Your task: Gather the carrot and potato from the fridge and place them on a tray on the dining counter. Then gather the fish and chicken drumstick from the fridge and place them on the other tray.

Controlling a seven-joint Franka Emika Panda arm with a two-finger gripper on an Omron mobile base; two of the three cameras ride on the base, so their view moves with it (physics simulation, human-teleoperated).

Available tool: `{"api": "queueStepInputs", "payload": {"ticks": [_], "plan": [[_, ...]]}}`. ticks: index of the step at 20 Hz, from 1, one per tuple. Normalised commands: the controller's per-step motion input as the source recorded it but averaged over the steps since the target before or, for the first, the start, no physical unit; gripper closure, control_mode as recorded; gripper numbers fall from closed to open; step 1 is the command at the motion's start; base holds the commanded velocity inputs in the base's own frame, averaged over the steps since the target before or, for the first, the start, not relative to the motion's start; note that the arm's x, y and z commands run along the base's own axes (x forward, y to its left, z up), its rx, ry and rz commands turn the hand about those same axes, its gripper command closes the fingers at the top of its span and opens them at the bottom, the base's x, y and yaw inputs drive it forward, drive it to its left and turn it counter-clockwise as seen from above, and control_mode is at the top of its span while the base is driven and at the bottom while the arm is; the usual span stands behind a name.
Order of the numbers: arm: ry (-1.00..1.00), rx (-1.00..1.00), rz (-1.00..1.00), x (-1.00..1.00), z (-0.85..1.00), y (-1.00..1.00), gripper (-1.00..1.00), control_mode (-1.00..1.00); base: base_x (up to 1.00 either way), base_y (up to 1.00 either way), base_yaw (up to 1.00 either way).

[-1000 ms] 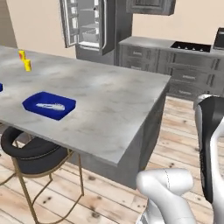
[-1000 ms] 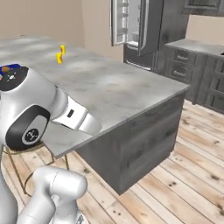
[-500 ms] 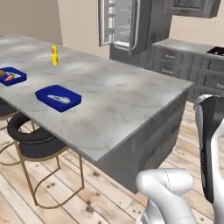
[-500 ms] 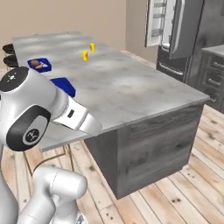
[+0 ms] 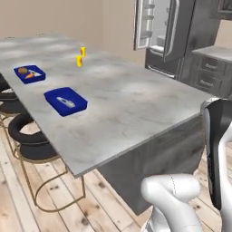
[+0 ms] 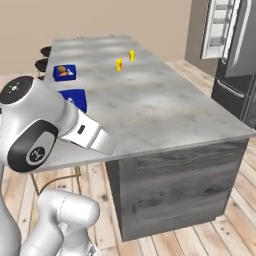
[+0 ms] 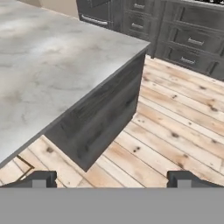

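I am looking across the long grey dining counter (image 5: 131,108) from behind the arm, and two blue trays are sitting along its stool-side edge. The nearer tray (image 5: 65,101) is carrying a pale fish (image 5: 66,102), lying at about 9 o'clock from the counter's middle in the left base view. The farther tray (image 5: 29,74) is sitting beyond it toward 10 o'clock, holding the orange carrot (image 5: 30,76) and the brown potato (image 5: 22,70) just beside each other. Two small yellow shakers (image 5: 80,57) are standing near the counter's middle, toward 11 o'clock. The fridge (image 5: 161,28) is standing with its doors open at 1 o'clock, past the counter's side opposite the stools; I cannot make out what is lying on its shelves. In the hand view my gripper (image 7: 112,179) is holding its jaws wide apart with nothing between them, pointing down over the counter's corner and the wooden floor (image 7: 175,131), with dark drawer cabinets (image 7: 183,35) showing at 12 o'clock.
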Motion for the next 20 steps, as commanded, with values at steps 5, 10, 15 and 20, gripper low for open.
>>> {"api": "queueStepInputs", "payload": {"ticks": [5, 10, 15, 20], "plan": [[0.00, 0.00, 0.00, 0.00, 0.00, 0.00, -1.00, 1.00, 0.16, -0.85, 0.41], [0.00, 0.00, 0.00, 0.00, 0.00, 0.00, -1.00, 1.00, 0.14, -0.87, 0.40], [0.00, 0.00, 0.00, 0.00, 0.00, 0.00, -1.00, 1.00, 0.09, -0.91, 0.38], [0.00, 0.00, 0.00, 0.00, 0.00, 0.00, -1.00, 1.00, 0.01, -1.00, 0.26]]}}
